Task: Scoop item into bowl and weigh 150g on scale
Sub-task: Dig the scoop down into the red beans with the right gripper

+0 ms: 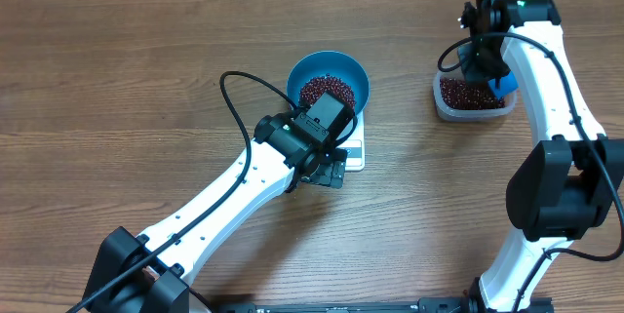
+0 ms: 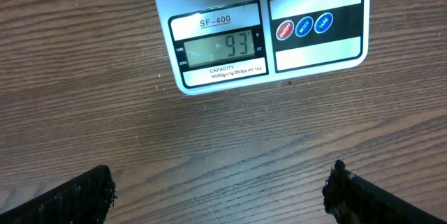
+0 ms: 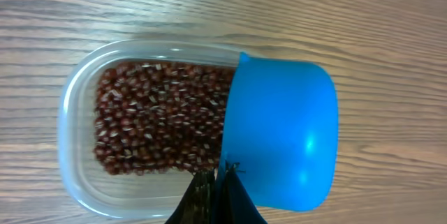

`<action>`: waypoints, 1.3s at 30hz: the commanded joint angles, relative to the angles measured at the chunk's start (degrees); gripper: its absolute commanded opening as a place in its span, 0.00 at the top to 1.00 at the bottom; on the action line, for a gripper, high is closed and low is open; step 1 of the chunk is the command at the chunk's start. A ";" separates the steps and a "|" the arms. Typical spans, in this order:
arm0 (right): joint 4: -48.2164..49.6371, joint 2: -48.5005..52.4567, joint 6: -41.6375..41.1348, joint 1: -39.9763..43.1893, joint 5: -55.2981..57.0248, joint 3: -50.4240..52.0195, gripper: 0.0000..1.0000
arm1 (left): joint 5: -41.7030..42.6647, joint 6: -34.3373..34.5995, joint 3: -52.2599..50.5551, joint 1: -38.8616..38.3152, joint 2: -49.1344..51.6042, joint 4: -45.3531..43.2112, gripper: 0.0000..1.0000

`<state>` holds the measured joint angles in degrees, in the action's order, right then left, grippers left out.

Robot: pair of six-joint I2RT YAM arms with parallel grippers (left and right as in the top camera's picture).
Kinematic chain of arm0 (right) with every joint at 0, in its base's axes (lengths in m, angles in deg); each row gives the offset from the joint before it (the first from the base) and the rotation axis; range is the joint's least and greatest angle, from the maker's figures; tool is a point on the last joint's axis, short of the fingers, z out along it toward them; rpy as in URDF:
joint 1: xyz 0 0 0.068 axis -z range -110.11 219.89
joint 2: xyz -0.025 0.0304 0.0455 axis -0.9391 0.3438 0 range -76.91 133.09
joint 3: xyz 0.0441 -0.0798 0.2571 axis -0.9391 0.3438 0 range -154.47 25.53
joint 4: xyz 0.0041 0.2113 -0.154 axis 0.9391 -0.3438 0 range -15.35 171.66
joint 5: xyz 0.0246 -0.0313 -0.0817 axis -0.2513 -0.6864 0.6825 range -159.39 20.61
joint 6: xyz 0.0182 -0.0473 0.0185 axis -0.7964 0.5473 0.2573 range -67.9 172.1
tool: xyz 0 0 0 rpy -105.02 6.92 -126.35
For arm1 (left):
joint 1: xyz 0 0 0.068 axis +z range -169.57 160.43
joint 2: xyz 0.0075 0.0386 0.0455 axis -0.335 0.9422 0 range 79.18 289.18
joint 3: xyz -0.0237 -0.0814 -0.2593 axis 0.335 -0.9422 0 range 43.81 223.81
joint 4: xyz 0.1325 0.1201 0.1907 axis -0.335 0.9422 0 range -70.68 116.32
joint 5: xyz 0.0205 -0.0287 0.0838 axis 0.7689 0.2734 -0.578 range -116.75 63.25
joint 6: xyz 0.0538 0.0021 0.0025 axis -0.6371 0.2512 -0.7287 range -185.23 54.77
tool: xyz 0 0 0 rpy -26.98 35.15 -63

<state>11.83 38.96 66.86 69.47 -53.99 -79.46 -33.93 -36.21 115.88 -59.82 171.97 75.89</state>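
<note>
Two heaps of small dark red-brown beans (image 1: 327, 89) are in view: one lies inside the round deep bright-blue bowl (image 1: 331, 61), the other in the clear rounded-rectangular plastic tub (image 1: 441, 104), well apart to the right on the brown wooden table (image 1: 146, 59). The bowl sits on the small white square digital scale (image 1: 355, 153), and from overhead only the scale's front edge shows. In the left wrist view the grey display reads 93.

The left gripper (image 2: 220, 196) hovers just in front of the scale's display edge, jaws wide, nothing between them.

The right gripper (image 3: 218, 196) is pinched tight on the small blue plastic scoop (image 3: 279, 140), held over one end of the tub, rounded underside toward the wrist camera. The scoop hides some of the tub's beans; what it contains cannot be told.
</note>
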 commanded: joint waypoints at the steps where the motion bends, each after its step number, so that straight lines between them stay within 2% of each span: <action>1: 1.79 2.14 -1.25 0.81 -2.60 3.80 0.96 | -0.90 1.03 0.94 0.11 -0.94 -0.07 0.00; 7: 1.86 2.14 -1.90 0.81 -4.63 5.29 0.96 | -0.90 1.03 0.94 0.11 -0.94 -0.04 0.00; 15: 1.64 2.14 -6.75 0.81 -9.57 5.29 0.96 | -0.87 1.03 0.94 0.11 -0.94 -0.04 0.00; 21: 1.66 2.12 -7.32 2.27 -20.31 5.29 0.96 | -0.90 1.01 0.94 0.11 -0.94 -0.04 0.00; 34: 1.60 2.12 -7.30 14.16 -46.95 5.27 0.96 | -0.90 1.03 0.94 0.11 -0.94 -0.04 0.00; 39: 0.66 2.12 -7.28 18.51 -48.94 5.27 0.96 | -0.90 1.03 0.94 0.11 -0.94 -0.04 0.00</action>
<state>12.88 40.82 59.78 86.41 -96.83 -74.47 -33.93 -36.19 115.86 -59.82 171.97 75.89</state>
